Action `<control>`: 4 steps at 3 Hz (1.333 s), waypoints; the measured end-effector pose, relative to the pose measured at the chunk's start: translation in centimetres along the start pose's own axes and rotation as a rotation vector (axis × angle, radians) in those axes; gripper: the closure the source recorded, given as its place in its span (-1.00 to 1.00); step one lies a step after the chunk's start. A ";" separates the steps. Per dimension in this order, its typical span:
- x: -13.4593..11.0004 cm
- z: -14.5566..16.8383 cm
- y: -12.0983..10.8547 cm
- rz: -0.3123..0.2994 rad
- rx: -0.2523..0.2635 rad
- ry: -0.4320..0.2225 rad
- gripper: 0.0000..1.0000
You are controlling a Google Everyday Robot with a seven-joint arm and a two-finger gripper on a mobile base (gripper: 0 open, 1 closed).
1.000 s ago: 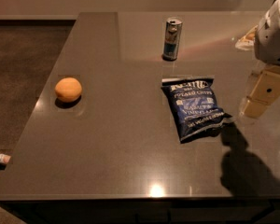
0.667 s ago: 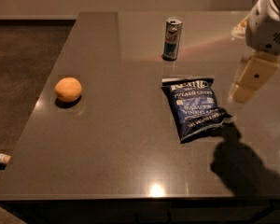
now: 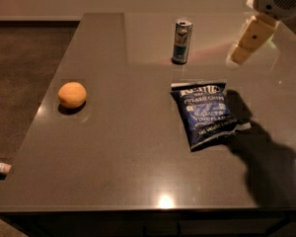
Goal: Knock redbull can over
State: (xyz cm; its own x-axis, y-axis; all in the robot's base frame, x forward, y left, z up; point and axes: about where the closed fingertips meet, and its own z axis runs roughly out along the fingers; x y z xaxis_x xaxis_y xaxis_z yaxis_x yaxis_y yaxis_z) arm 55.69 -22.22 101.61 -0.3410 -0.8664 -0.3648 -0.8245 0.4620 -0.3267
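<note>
The slim silver and blue metal redbull can (image 3: 182, 41) stands upright in the upper middle of the frame, on the far part of the dark grey polished desk (image 3: 138, 162). The cream and white robot gripper (image 3: 239, 56) hangs in the air in the upper right corner, slanting down and to the left. Its tip is to the right of the can at about the can's height and apart from it. How far the gripper is spread cannot be told, and nothing is seen in its hold. A dark blue crinkled chip bag (image 3: 207, 113) lies flat right of centre, below the can and apart from it. A round orange fruit (image 3: 72, 95) sits alone on the left side of the desk, well apart from both.
</note>
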 end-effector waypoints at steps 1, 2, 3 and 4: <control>-0.9 1.8 -4.1 0.084 -0.014 -0.073 -1.00; -2.6 4.5 -7.0 0.146 -0.037 -0.157 -1.00; -4.9 7.6 -8.8 0.161 -0.042 -0.212 -1.00; -7.1 10.9 -10.2 0.167 -0.024 -0.246 -1.00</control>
State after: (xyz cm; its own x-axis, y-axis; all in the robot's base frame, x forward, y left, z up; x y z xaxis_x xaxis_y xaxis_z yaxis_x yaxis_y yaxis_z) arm 71.42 -18.74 98.05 -0.3558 -0.7052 -0.6133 -0.7776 0.5874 -0.2244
